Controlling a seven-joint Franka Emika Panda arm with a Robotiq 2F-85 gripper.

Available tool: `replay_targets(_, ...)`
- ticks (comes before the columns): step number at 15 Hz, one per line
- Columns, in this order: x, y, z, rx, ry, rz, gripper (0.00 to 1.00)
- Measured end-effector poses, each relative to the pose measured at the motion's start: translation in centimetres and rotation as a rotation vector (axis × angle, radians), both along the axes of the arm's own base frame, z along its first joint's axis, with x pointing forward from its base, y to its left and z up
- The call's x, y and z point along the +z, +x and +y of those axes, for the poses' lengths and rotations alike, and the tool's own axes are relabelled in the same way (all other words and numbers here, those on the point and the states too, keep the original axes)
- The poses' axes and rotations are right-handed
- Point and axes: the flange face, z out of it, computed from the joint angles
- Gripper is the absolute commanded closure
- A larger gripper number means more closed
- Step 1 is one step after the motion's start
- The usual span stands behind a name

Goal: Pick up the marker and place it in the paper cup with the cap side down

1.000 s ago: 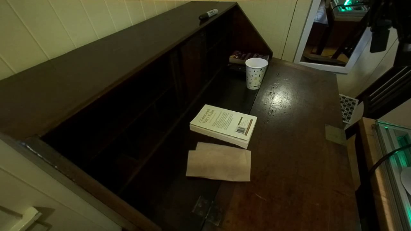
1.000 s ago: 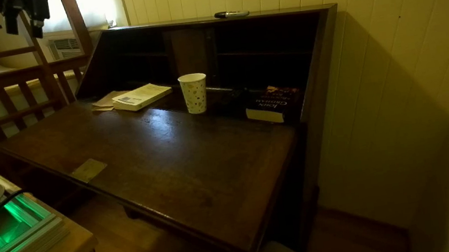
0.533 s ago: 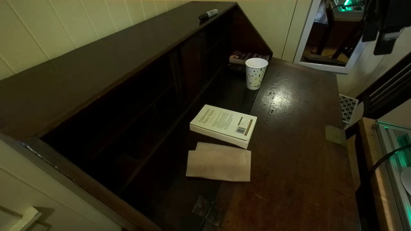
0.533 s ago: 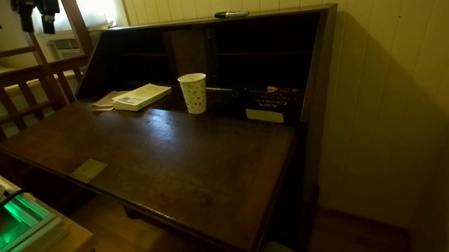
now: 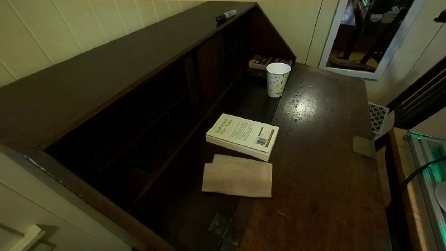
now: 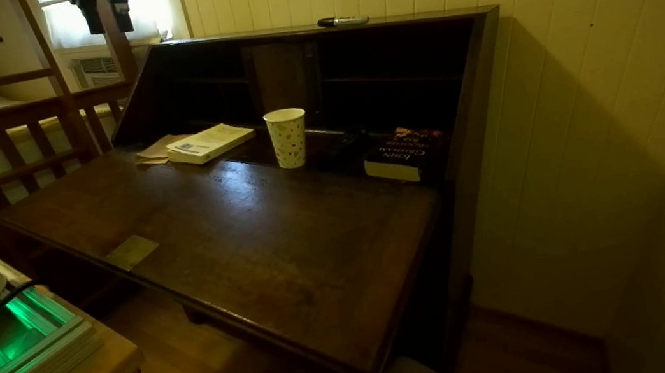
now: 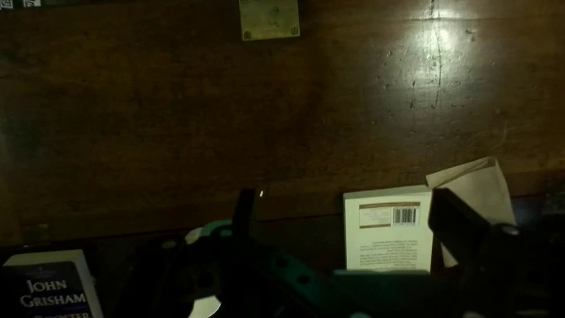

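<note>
The black-capped marker point(image 5: 226, 15) lies atop the raised back of the counter point(image 5: 313, 174). Below, the paper cup point(image 5: 277, 81) (speckled and upright) stands between the Andersen's Fairy Tales book point(image 5: 242, 134) and the John Grisham book point(image 6: 405, 156). The end effector point(image 6: 110, 27) hangs in the air, fingers point(image 7: 459, 227) spread apart.

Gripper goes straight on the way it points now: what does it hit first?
Probably the desk's writing surface: the fingers point down at it. The white book lies close to that line; depth is unclear, so it might come first.
</note>
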Motion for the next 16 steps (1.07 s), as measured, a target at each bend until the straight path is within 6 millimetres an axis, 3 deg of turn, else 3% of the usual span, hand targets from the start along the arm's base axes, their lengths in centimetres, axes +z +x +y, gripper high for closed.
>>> replay_targets(9, 1.6, 4.6, -6.6, -0.098, -0.017, -0.105, 0.0)
replay_targets(16, 1.5, 5.4, -7.2, -0.104, -0.021, -0.097, 0.0)
